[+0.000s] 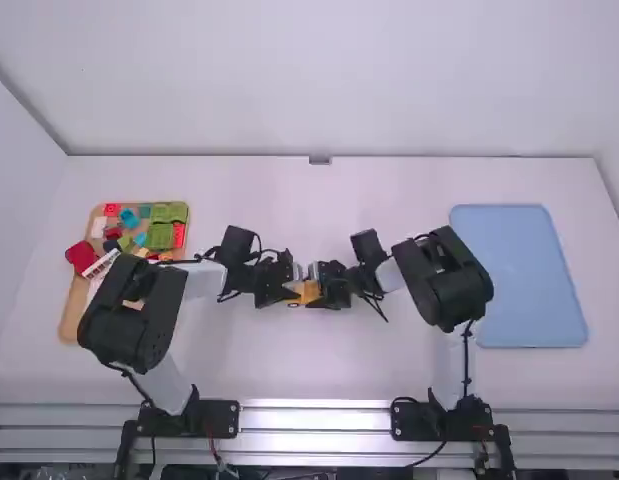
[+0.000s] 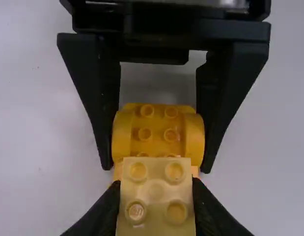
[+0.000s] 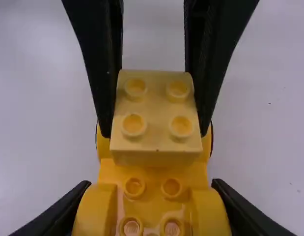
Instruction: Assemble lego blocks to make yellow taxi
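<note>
- Mixed blocks point(image 1: 169, 212) are held in a wooden tray point(image 1: 71, 322).
- A pale brick point(image 3: 157, 108) is gripped between the left gripper's point(image 1: 291, 290) jaws, positioned over the chassis.
- The yellow chassis point(image 3: 152, 169) is clamped by its sides in the right gripper point(image 1: 323, 293), mid-table.
- A blue tray point(image 1: 524, 280) is placed at far right.

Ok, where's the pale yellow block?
In the right wrist view, the pale yellow block is clamped in the left gripper, over the darker yellow base.
</note>
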Available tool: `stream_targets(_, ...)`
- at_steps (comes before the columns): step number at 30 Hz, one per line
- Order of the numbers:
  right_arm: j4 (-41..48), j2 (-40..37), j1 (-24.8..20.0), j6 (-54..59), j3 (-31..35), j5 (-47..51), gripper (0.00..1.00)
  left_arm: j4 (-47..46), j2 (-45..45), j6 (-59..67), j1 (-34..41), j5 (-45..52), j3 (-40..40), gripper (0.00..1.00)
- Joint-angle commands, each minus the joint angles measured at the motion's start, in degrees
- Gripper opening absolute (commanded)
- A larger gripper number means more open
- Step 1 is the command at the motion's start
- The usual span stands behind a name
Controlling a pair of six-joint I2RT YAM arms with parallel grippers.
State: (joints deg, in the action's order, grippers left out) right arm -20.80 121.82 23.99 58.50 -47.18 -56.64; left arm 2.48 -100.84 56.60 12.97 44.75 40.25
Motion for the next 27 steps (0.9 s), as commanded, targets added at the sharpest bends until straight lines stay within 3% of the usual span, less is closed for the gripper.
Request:
stream_targets(1,0.2,0.7,0.0,0.1,-0.4,-0.3,0.56,-0.7,-1.1,-0.6,-0.1,-1.0,0.2,0.2)
stream_targets(8,0.2,0.7,0.0,0.0,-0.4,-0.3,0.56,-1.7,-1.1,-0.6,-0.1,-3.9,0.2,0.24)
stream_targets(10,0.2,0.7,0.0,0.0,-0.4,-0.3,0.55,-1.8,-1.0,-0.7,-0.1,-3.9,0.2,0.32)
stream_targets(18,0.2,0.7,0.0,0.1,-0.4,-0.3,0.56,-1.4,-1.0,-0.7,-0.1,-5.2,0.2,0.48)
stream_targets(24,0.2,0.7,0.0,0.0,-0.4,-0.3,0.56,-1.4,-1.0,-0.6,-0.1,-5.2,0.2,0.43)
stream_targets(27,0.2,0.7,0.0,0.1,-0.4,-0.3,0.56,-1.4,-1.0,-0.7,-0.2,-5.4,0.2,0.28)
